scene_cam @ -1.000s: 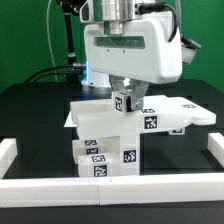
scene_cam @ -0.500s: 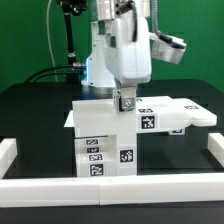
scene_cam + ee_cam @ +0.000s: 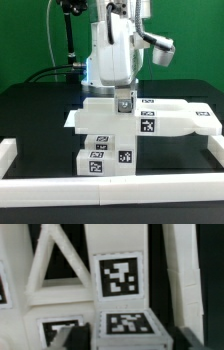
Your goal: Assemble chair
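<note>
The chair parts form a white blocky stack (image 3: 104, 128) with black-and-white tags at the table's middle. A flat tagged slab (image 3: 178, 118) reaches toward the exterior view's right. My gripper (image 3: 124, 96) hangs straight down over the stack, shut on a small cube-ended leg (image 3: 124, 103) that stands upright at the stack's top. In the wrist view the leg (image 3: 122, 280) runs away from the camera, and its tagged cube end (image 3: 128, 324) sits between the dark fingers (image 3: 78, 336). My gripper (image 3: 130, 339) grips that end. A triangular frame opening (image 3: 55, 263) lies beside it.
Plain white border rails run along the front (image 3: 110, 190), the exterior view's left (image 3: 8, 150) and its right (image 3: 215, 148). A black pole with cables (image 3: 68, 40) stands behind. The table top is black.
The hand has turned about its vertical axis, from broadside to edge-on, while staying on the leg. The stack below has shifted slightly with it.
</note>
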Available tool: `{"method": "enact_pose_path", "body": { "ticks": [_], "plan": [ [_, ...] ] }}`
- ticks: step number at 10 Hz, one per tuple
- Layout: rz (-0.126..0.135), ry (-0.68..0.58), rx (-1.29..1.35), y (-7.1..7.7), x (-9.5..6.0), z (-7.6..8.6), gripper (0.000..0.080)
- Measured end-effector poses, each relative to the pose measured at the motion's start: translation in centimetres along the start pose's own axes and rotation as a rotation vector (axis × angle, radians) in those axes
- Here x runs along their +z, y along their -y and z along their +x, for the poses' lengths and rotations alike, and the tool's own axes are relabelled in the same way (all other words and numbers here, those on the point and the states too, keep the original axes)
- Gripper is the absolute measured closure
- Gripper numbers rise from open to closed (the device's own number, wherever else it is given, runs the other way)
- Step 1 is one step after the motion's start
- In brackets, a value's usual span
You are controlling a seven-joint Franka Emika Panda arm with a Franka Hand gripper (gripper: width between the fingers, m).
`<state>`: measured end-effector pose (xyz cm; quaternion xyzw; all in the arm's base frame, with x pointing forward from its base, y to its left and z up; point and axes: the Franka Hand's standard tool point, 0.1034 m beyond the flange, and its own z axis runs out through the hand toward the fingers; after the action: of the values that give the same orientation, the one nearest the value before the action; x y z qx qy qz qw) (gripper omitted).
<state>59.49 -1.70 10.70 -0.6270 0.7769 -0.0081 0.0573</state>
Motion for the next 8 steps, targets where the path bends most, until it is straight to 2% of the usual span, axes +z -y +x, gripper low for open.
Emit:
{"method": "enact_pose_path", "body": {
  "ticks": [1,2,3,5,8],
  "plan": [
    [0.0,0.0,0.0,0.0,0.0,0.0,0.0309],
    [0.0,0.0,-0.001,0.0,0.0,0.0,0.0309],
    [0.0,0.0,-0.001,0.0,0.0,0.0,0.0185],
    [-0.001,0.002,-0.004,0.0,-0.1,-0.1,0.016],
    [0.032,0.052,-0.03,0.6,-3.9,-1.7,0.0151]
  ]
}}
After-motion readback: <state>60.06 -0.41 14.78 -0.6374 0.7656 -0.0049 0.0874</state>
